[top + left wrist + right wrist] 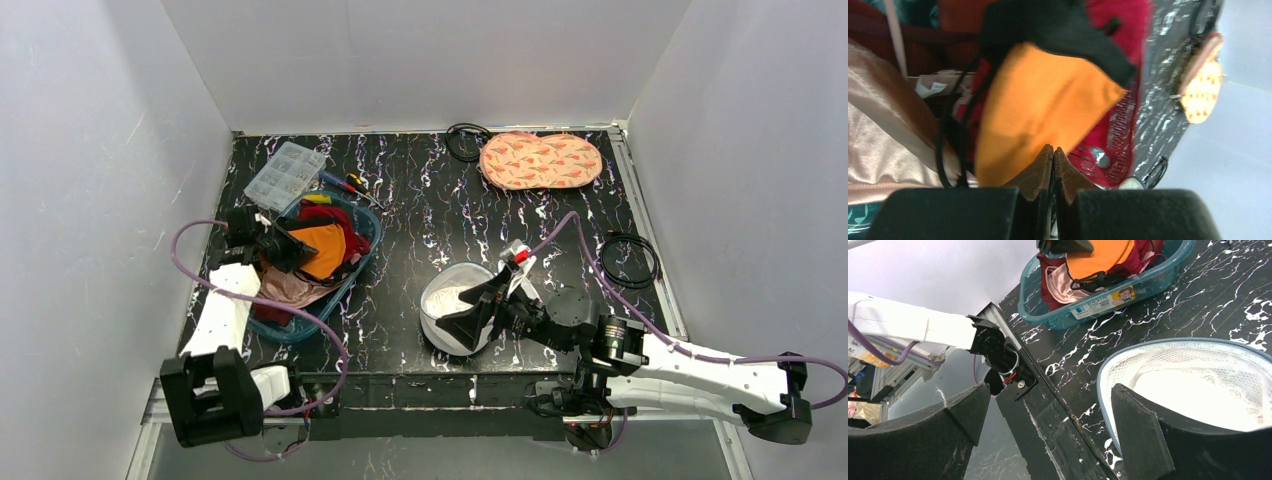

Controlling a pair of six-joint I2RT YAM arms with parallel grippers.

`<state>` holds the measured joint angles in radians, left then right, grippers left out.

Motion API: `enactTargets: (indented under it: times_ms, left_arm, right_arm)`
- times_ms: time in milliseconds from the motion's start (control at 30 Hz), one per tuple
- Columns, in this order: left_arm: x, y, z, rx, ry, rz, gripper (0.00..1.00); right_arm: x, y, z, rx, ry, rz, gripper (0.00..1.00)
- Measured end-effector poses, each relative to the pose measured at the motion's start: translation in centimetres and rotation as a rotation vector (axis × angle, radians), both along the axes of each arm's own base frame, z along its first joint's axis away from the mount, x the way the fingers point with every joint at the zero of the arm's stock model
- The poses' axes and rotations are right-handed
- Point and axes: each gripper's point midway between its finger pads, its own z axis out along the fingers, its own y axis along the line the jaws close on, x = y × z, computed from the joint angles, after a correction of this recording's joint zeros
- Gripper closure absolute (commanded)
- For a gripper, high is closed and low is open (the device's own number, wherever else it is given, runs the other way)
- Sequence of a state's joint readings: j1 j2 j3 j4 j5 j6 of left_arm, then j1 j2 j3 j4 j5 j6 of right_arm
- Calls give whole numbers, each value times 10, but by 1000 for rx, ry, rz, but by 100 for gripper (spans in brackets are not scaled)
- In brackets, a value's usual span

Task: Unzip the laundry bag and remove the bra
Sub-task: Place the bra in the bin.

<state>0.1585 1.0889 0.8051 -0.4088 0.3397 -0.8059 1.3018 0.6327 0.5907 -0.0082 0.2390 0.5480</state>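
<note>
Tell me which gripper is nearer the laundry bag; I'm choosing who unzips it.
Right. The right gripper is open at the laundry bag; the left gripper is shut over the basket, well away.

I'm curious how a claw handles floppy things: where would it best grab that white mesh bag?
Probably the blue-grey rim of the laundry bag, on the side nearest the arm, coming from above. It stands with its mesh top zipped shut, but the rim is a thin edge two fingers can straddle; the open right gripper hovers above the bag.

Bright, even light — left wrist view smeared by blur, white laundry bag (1198,385) slightly overexposed.
</note>
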Motion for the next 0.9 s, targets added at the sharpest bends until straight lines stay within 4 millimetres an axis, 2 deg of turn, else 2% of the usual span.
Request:
enactTargets:
  times_ms: [67, 167, 300, 433, 500, 567, 633, 700, 767, 833, 867, 900]
  left_arm:
    - [-2, 0, -26, -18, 70, 11, 100]
    - [-7, 1, -48, -23, 124, 33, 100]
    - [-6, 4, -56, -15, 135, 52, 100]
    - [-6, 6, -55, -7, 128, 59, 100]
    - [-8, 6, -49, -1, 112, 56, 93]
    - [-12, 4, -35, 5, 77, 47, 82]
    - [-14, 2, -13, 10, 19, 33, 67]
    - [-18, -3, 20, 18, -79, 8, 54]
    - [-25, -16, 56, 36, -194, -40, 46]
    - [-42, -46, 86, 45, -295, -145, 43]
    - [-57, -69, 97, 39, -339, -233, 42]
    - [-67, -82, 102, 31, -360, -288, 42]
  right_arm:
    - [2, -2, 0, 2, 2, -16, 2]
    - [6, -7, -2, -1, 11, -50, 2]
    - [13, -18, -10, -10, 30, -108, 3]
    - [20, -30, -22, -33, 48, -173, 3]
    - [23, -35, -25, -46, 50, -201, 4]
    - [26, -39, -30, -72, 46, -223, 5]
    - [28, -44, -33, -113, 37, -239, 7]
    - [30, -47, -30, -154, 25, -249, 12]
    - [33, -47, -25, -193, 10, -255, 19]
    - [36, -44, -24, -234, -2, -259, 25]
    - [38, -42, -25, -265, -5, -262, 27]
    - [39, -39, -30, -299, -9, -261, 28]
